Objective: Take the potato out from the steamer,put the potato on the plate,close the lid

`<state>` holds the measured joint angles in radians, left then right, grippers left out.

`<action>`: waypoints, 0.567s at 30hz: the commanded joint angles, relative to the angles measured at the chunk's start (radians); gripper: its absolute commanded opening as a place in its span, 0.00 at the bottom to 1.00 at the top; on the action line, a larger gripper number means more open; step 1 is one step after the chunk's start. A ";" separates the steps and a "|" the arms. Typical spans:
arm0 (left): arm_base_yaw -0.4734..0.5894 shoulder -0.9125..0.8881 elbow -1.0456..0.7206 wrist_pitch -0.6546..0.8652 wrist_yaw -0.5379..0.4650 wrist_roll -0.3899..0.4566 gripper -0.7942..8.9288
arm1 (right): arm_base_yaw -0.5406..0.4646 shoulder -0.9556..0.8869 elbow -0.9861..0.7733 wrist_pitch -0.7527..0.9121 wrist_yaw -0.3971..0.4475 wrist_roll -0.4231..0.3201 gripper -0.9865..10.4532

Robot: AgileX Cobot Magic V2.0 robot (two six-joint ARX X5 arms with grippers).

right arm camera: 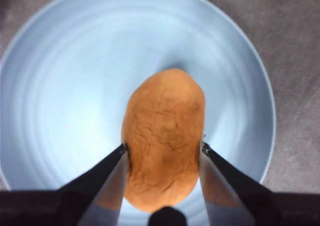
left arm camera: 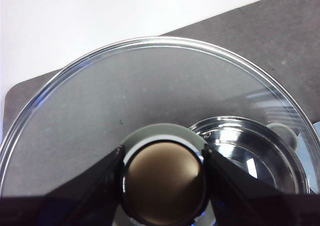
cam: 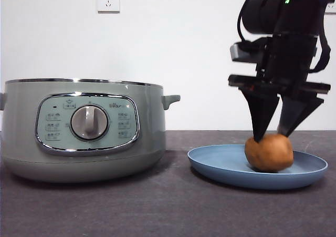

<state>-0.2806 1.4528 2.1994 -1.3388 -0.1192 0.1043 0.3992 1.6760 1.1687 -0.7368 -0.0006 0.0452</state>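
I see my right gripper (cam: 273,134) closed around the orange-brown oval potato (right arm camera: 164,136), which rests on the matte light-blue round plate (cam: 220,166) directly beneath it. My left gripper (left arm camera: 164,178) clamps the domed glass lid (left arm camera: 100,110) by its sage-green knob (left arm camera: 164,183), the open sage-green steamer (cam: 79,129) showing below it through the glass.

Front camera sits low, about level with the desk (cam: 168,205), looking straight across at the white wall; the steamer (cam: 84,129) and plate (cam: 257,168) stand near and large. Right wrist camera looks straight down, very close, onto the plate (right arm camera: 75,85) and potato (right arm camera: 162,136) — the same pair the front view shows from the side, potato (cam: 269,152) on the plate. Left wrist camera looks down through the glass lid (left arm camera: 150,95), close, with the steamer (left arm camera: 250,151) seen beneath, shared with the front view.
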 commanded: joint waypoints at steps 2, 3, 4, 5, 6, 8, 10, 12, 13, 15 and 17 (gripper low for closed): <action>0.001 -0.007 0.012 -0.051 -0.002 -0.003 0.07 | 0.002 0.046 -0.007 -0.005 -0.002 -0.017 0.07; 0.001 -0.007 0.012 -0.051 -0.002 -0.003 0.07 | 0.002 0.048 -0.007 -0.004 -0.002 -0.017 0.07; 0.001 -0.007 0.012 -0.051 -0.002 -0.003 0.07 | 0.002 0.048 -0.007 -0.003 -0.001 -0.017 0.10; 0.001 -0.007 0.012 -0.050 -0.002 -0.003 0.07 | 0.002 0.048 -0.007 -0.001 -0.001 -0.017 0.15; 0.001 -0.007 0.012 -0.051 -0.002 -0.003 0.07 | 0.003 0.048 -0.007 -0.002 -0.001 -0.017 0.23; 0.001 -0.007 0.012 -0.051 -0.002 -0.003 0.07 | 0.003 0.046 -0.007 -0.006 -0.001 -0.017 0.41; 0.001 -0.007 0.012 -0.051 -0.002 -0.003 0.07 | 0.002 0.044 -0.006 -0.010 0.000 -0.017 0.51; 0.001 -0.007 0.012 -0.050 0.000 -0.003 0.07 | 0.002 0.039 -0.006 -0.009 -0.001 -0.016 0.53; 0.001 -0.007 0.012 -0.050 0.002 -0.003 0.07 | 0.002 0.035 -0.006 -0.006 -0.002 -0.016 0.53; 0.001 -0.007 0.012 -0.050 0.027 -0.003 0.07 | 0.002 0.021 -0.006 -0.001 -0.013 -0.017 0.53; 0.001 -0.006 0.012 -0.050 0.058 -0.003 0.07 | 0.002 -0.002 -0.005 0.002 -0.036 -0.016 0.53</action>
<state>-0.2806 1.4532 2.1994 -1.3388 -0.0765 0.1043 0.3992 1.6905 1.1702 -0.7387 -0.0307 0.0334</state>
